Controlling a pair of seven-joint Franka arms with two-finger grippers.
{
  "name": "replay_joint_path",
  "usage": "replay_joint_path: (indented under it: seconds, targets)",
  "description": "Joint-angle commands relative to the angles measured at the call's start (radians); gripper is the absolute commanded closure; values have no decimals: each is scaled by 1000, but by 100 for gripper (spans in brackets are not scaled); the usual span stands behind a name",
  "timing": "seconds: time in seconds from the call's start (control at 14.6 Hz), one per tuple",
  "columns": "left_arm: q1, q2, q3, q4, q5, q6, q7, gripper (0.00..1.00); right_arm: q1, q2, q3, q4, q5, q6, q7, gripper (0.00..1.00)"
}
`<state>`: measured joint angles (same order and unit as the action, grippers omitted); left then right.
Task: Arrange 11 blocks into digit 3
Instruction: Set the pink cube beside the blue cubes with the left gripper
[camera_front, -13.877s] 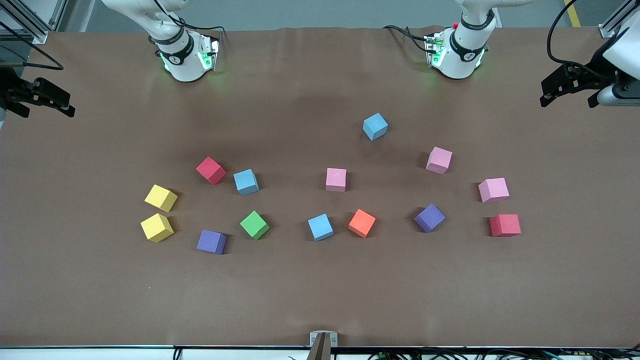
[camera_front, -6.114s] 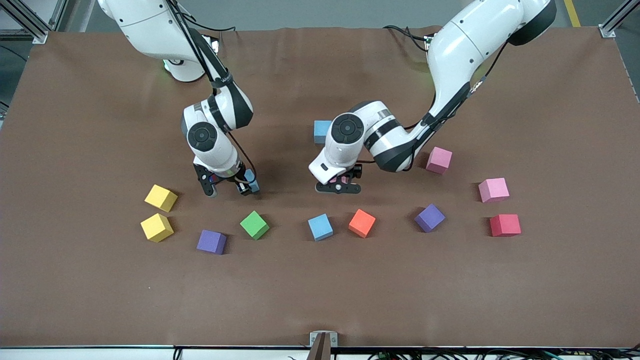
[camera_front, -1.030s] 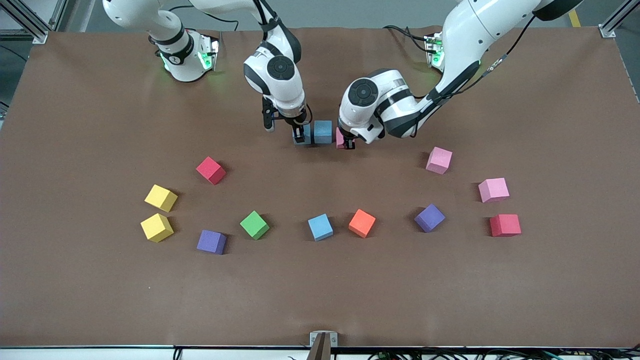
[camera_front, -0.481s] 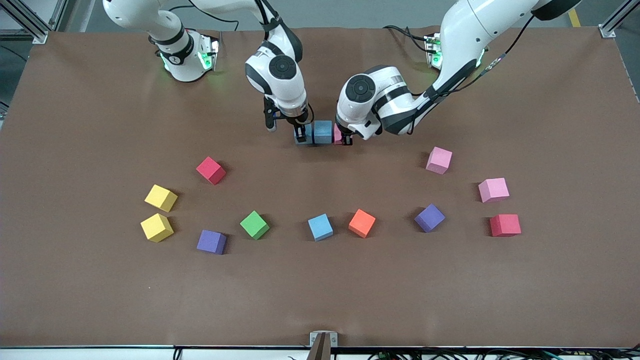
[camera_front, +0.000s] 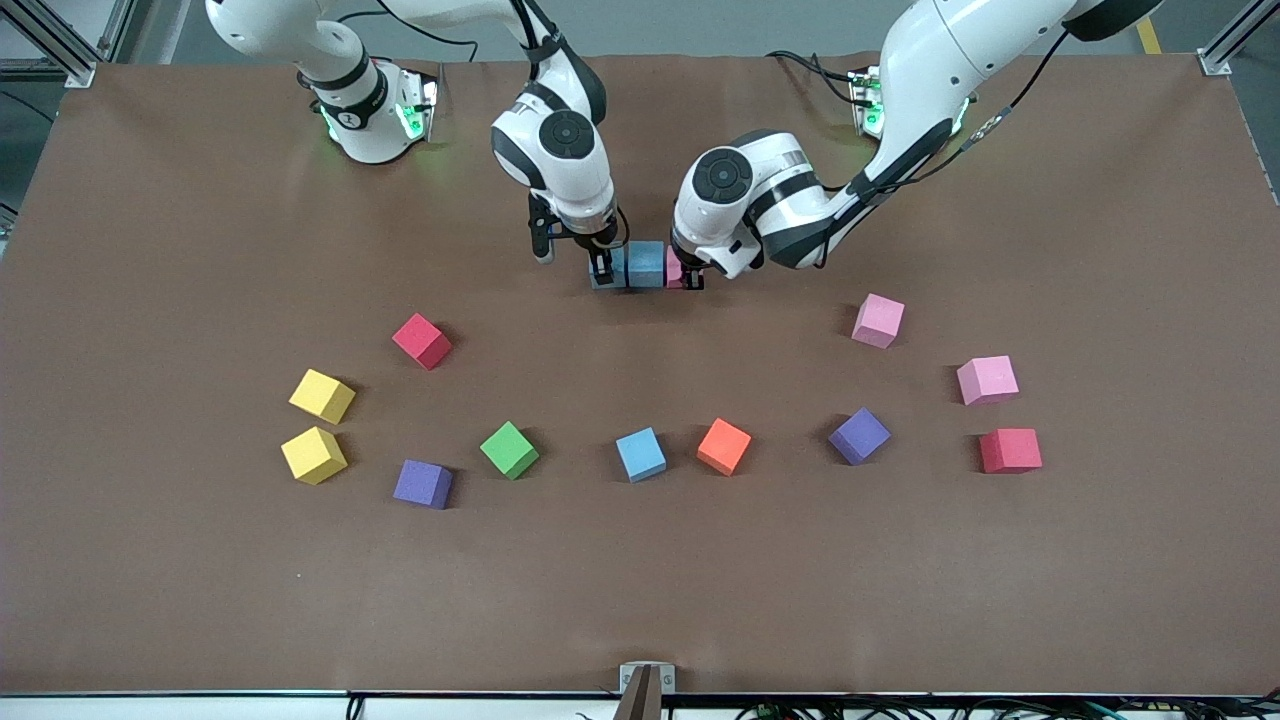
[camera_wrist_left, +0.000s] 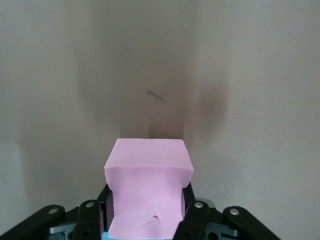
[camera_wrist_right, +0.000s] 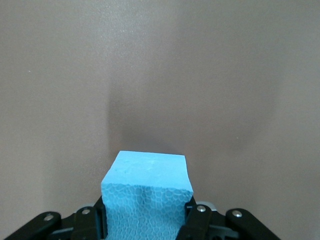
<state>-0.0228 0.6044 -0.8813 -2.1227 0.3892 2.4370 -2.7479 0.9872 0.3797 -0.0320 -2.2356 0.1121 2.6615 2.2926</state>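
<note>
— Why do both grippers crowd that middle blue block (camera_front: 646, 264)?
— Starting a row, I think: the right gripper (camera_front: 600, 272) clamps a blue block (camera_wrist_right: 147, 192), the left gripper (camera_front: 690, 277) a pink block (camera_wrist_left: 148, 186), each pressed beside it.

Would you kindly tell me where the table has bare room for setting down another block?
The wide strip of table nearer the front camera than the loose cubes, such as the green block, is bare. It is crowded where the left claw and right claw flank the middle light blue block.
</note>
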Motion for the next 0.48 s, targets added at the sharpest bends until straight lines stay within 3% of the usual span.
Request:
replay_joint_path:
  seconds: [0.0,0.41]
  targets:
    - [-2,-12,-8,-19,0,22,-118,80,19,39,-6,22,12,11,18,100]
    - [-9,3,-7,-11,7,28,-118,79,19,47,-6,30,14,12,18,100]
